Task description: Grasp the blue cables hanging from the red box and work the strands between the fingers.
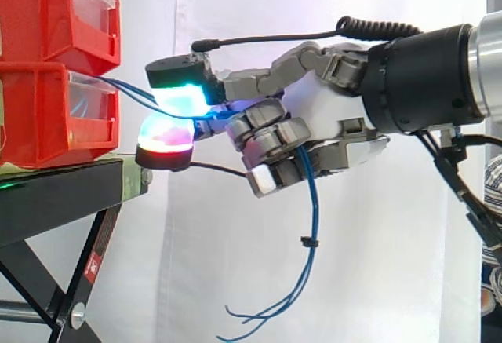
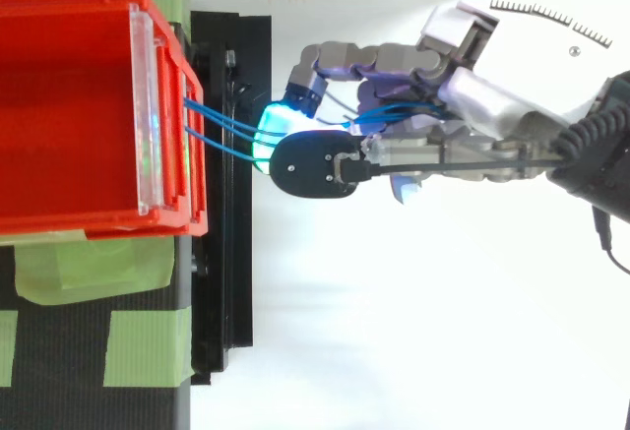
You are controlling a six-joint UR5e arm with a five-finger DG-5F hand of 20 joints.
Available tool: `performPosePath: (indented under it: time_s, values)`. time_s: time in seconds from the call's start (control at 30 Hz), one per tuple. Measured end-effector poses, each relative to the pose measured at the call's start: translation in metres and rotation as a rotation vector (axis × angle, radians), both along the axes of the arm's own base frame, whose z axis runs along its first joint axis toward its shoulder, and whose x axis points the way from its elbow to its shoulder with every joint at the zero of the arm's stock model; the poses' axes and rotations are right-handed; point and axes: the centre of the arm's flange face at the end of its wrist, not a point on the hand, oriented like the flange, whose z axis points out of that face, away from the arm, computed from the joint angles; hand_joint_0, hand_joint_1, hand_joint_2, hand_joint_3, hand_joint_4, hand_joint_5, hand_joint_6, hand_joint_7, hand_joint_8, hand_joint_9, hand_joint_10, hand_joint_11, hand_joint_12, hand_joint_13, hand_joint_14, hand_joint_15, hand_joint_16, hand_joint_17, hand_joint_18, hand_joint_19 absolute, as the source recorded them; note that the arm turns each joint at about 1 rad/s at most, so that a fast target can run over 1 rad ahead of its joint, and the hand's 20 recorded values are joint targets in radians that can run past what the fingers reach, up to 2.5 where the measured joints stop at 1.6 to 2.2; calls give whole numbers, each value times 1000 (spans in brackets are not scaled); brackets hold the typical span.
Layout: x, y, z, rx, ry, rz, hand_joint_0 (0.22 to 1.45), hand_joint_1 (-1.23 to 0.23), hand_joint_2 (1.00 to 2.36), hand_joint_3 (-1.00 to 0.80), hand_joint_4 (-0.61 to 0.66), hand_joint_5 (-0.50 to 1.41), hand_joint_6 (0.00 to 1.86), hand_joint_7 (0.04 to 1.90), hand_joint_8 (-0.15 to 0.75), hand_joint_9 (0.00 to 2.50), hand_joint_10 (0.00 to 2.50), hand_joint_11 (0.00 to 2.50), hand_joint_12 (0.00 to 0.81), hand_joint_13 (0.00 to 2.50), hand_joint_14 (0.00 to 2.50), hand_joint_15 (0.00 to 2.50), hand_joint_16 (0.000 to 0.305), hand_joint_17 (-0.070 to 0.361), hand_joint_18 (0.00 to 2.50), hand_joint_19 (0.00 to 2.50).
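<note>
Thin blue cables (image 1: 307, 225) run out of the lower red box (image 1: 55, 111) and stretch to the right into the hand (image 1: 314, 119). The hand is shut on them: a green-glowing pad and a red-glowing pad pinch the strands just right of the box, and curled fingers wrap them further back. Below the hand the strands hang loose, bound by a small black tie (image 1: 308, 242), with free ends spreading low down. From above, the blue cables (image 2: 221, 125) leave the red box (image 2: 69, 115) front and disappear under the fingertips (image 2: 285, 115).
A second red bin (image 1: 55, 9) sits stacked on the lower one. Both rest on a black stand (image 1: 55, 198) with green tape patches (image 2: 138, 346). A white curtain hangs behind. The arm's black and silver wrist (image 1: 439, 76) enters from the right.
</note>
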Motion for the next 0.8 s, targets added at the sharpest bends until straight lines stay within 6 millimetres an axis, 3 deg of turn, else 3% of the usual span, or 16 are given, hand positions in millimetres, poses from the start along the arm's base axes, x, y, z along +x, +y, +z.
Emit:
performPosePath:
  time_s: [0.53, 0.8]
  values:
    - [-10, -11, 15, -15, 17, -44, 989, -682, 1021, -414, 183, 356, 7, 1293, 458, 644, 2500, 2500, 505, 1013, 2500, 1721, 51, 116, 1380, 977]
    - [-10, -13, 31, -73, 21, -50, 938, -631, 1019, -358, 198, 376, 9, 1292, 463, 650, 2500, 2500, 504, 1012, 2500, 1669, 54, 121, 1352, 870]
